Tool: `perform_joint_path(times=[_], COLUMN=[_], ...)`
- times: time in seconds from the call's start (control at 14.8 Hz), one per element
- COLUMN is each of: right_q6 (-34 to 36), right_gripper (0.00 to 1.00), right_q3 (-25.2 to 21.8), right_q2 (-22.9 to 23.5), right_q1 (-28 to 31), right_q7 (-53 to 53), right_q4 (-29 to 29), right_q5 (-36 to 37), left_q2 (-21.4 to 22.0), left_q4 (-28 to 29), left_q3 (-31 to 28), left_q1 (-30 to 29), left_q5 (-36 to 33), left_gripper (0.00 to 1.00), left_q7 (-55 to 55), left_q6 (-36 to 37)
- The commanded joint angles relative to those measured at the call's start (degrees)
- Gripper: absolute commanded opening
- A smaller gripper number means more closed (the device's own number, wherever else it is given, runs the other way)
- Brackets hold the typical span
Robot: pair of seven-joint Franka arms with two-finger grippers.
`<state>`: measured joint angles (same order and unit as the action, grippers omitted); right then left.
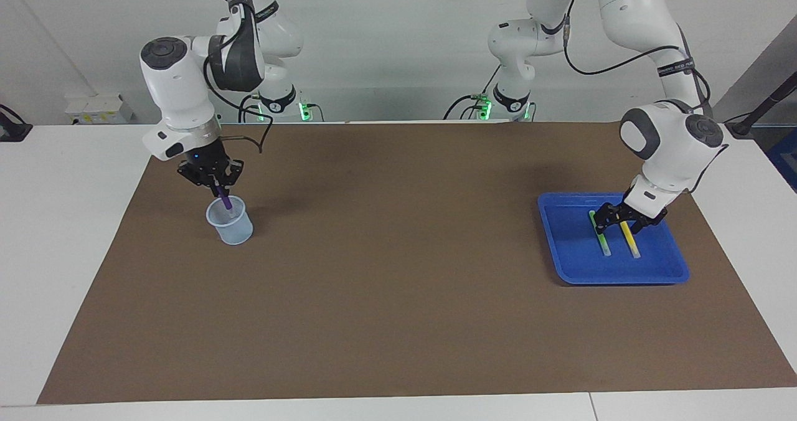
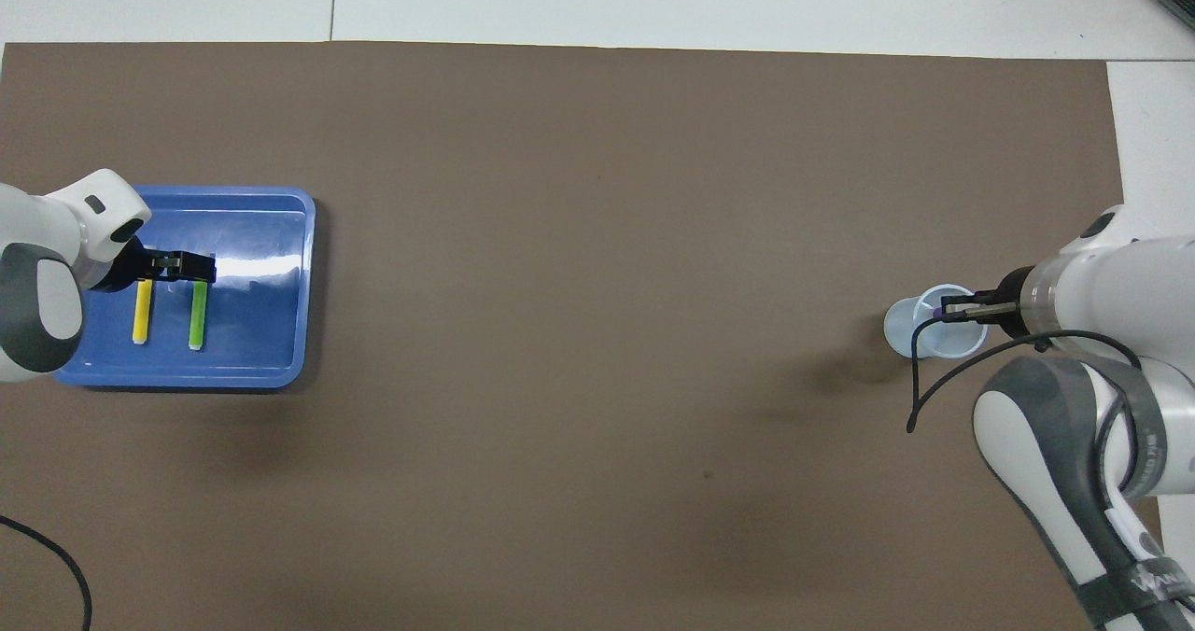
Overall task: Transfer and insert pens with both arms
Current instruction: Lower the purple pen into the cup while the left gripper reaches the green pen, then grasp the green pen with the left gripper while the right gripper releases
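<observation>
**Purple pen at the cup, two pens in the tray**

While the right gripper hangs over the pale blue cup at the right arm's end of the table, its fingers are pinched on the purple pen, which stands nearly upright with its lower end down inside the cup's mouth. From overhead, the same gripper covers part of the cup, and only a small spot of the purple pen shows at its tip.

At the left arm's end of the table sits a blue tray on the brown mat. Two pens lie flat in it, side by side and parallel but apart: the green pen and the yellow pen. Both have their pale cap ends pointing away from the robots.

The left gripper is low over the tray, above the ends of both pens that lie farther from the robots. Its fingers are spread wide, one near the green pen and one near the yellow, holding nothing. Whether the fingertips touch the tray floor cannot be told.
</observation>
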<state>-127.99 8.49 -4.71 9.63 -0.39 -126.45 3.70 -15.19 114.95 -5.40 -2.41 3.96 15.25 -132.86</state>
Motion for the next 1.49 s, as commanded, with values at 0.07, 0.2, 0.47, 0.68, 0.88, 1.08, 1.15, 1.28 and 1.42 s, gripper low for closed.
perform_joint_path(times=[0.07,0.2,0.47,0.68,0.88,1.08,1.15,1.28,1.42], right_q6=[-3.5,-3.5,-3.3,-2.5,0.2,6.3,7.7,9.9,11.9], right_gripper=[0.0,0.0,0.52,0.9,0.92,0.92,0.92,0.92,0.92], right_q3=[0.7,0.7,0.7,0.8,0.9,1.1,1.1,1.2,1.2], right_q2=[2.8,2.8,3.0,3.2,2.6,1.2,0.6,0.1,-1.0], right_q1=[1.8,1.8,1.9,1.8,1.4,1.0,0.9,0.6,0.4], right_q7=[-1.0,-0.8,-0.5,-0.9,-1.1,-1.0,-1.0,-1.0,-1.0], right_q4=[-0.6,-0.6,-0.2,0.4,1.4,4.1,4.6,5.5,6.3], right_q5=[1.3,1.3,1.3,1.3,1.3,1.2,1.1,0.5,0.2], left_q2=[-0.2,0.0,0.3,0.4,0.3,0.3,0.3,0.2,0.1], left_q4=[2.1,3.7,5.2,5.9,5.7,5.7,5.4,4.2,0.9], left_q3=[-0.7,-0.7,-0.7,-0.7,-0.7,-0.7,-0.7,-0.7,-0.7], left_q1=[0.7,0.8,0.8,2.0,2.0,1.8,1.8,1.8,1.9], left_q5=[-1.1,-1.1,-1.1,-1.1,-1.1,-1.1,-1.1,-1.1,-1.0], left_gripper=[0.85,0.82,0.74,0.56,0.15,0.0,0.0,0.0,0.0], left_q7=[0.4,0.3,0.1,0.0,0.0,0.0,0.0,-0.4,-2.3], left_q6=[-2.7,-4.0,-5.4,-6.2,-6.1,-6.1,-5.6,-4.3,-0.1])
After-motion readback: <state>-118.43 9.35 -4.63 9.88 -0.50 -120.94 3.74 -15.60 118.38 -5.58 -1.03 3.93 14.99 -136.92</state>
